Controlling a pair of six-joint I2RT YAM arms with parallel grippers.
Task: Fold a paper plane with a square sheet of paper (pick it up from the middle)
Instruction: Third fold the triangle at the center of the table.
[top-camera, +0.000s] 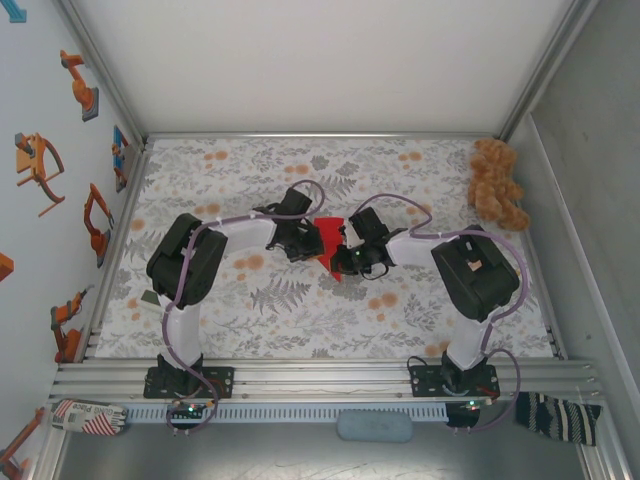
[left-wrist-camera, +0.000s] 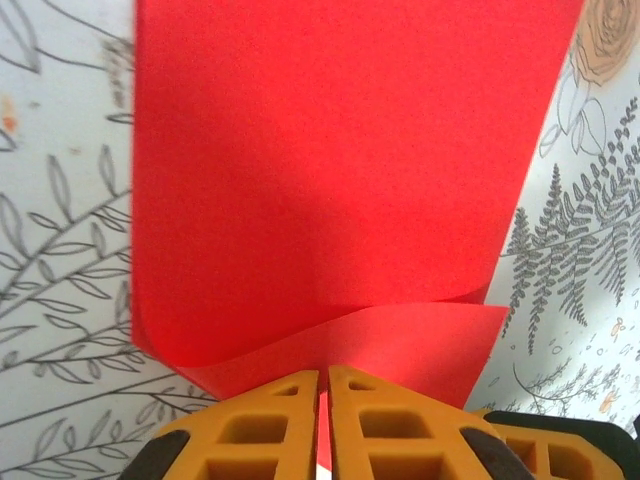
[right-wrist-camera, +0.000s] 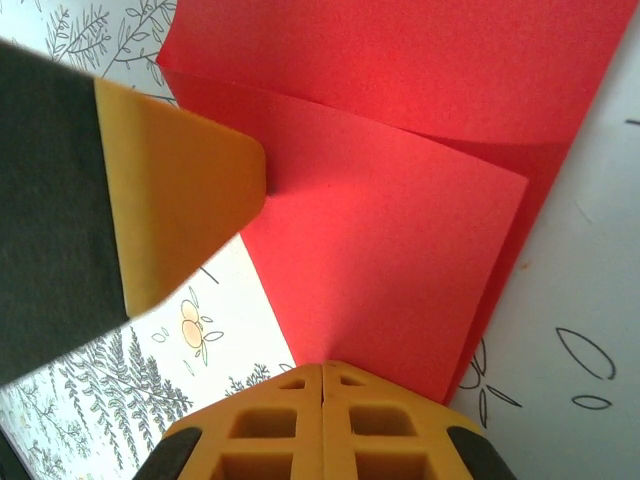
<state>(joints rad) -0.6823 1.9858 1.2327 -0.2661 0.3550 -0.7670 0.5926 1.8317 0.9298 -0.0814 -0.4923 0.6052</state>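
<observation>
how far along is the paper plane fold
Done: the thin bright red square paper sheet has one flap folded over, layers overlapping in the right wrist view. In hand: left fingers and right fingers are both shut on its edges. Left: no pointed dart shape yet, so most folds likely remain.

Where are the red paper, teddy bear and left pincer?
red paper (left-wrist-camera: 330, 180), left wrist view, middle of its upper layer
teddy bear (top-camera: 494, 188), top external view, its belly
left pincer (left-wrist-camera: 324, 385), left wrist view, between fingertips
</observation>
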